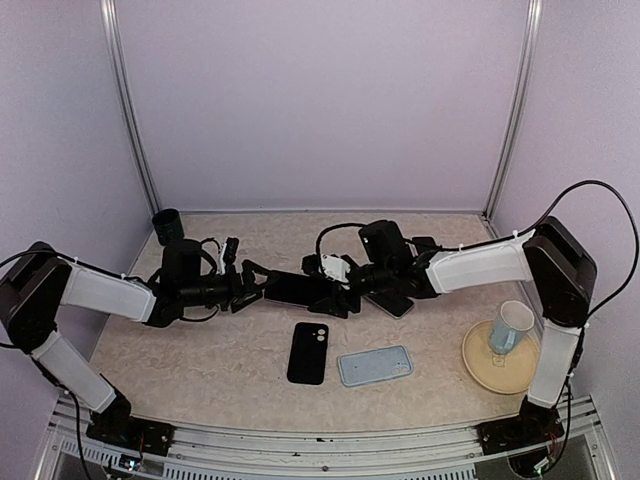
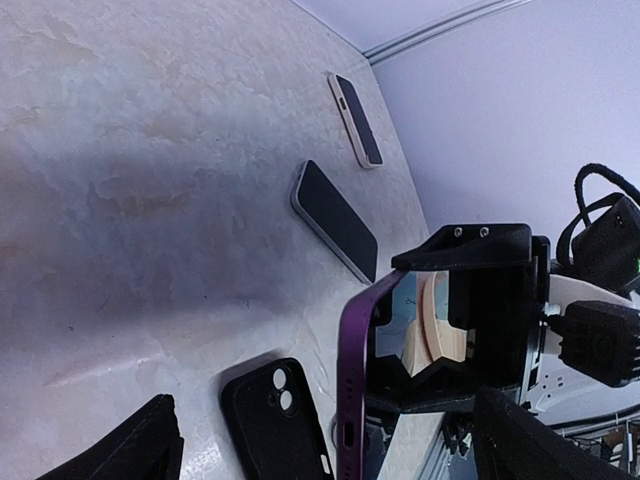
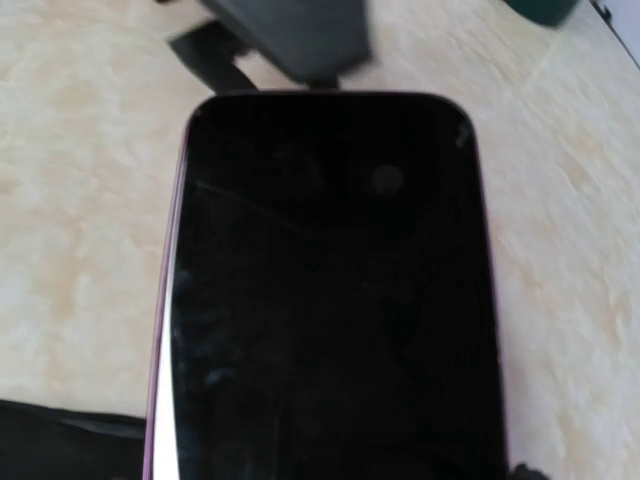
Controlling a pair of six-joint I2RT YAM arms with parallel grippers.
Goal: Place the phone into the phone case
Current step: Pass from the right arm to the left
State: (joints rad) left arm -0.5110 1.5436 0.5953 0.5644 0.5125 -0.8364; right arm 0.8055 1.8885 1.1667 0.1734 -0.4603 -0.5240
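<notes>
A purple-edged phone (image 1: pixel 293 288) with a dark screen hangs flat above the table's middle, and my right gripper (image 1: pixel 338 292) is shut on its right end. The screen (image 3: pixel 330 300) fills the right wrist view. My left gripper (image 1: pixel 248 286) stands open just left of the phone. In the left wrist view the phone's purple edge (image 2: pixel 356 380) points into the gap between the wide-apart left fingers (image 2: pixel 140 450), touching neither. A black phone case (image 1: pixel 308 352), also seen as (image 2: pixel 275 415), lies back up on the table in front of the phone. A light blue case (image 1: pixel 375 365) lies beside it.
Another dark phone (image 1: pixel 395 303) lies under my right arm; the left wrist view shows two phones (image 2: pixel 335 220) (image 2: pixel 355 120) flat on the table. A cup (image 1: pixel 512 327) stands on a tan plate (image 1: pixel 480 362) at the right. A dark cup (image 1: pixel 167 225) sits at the back left.
</notes>
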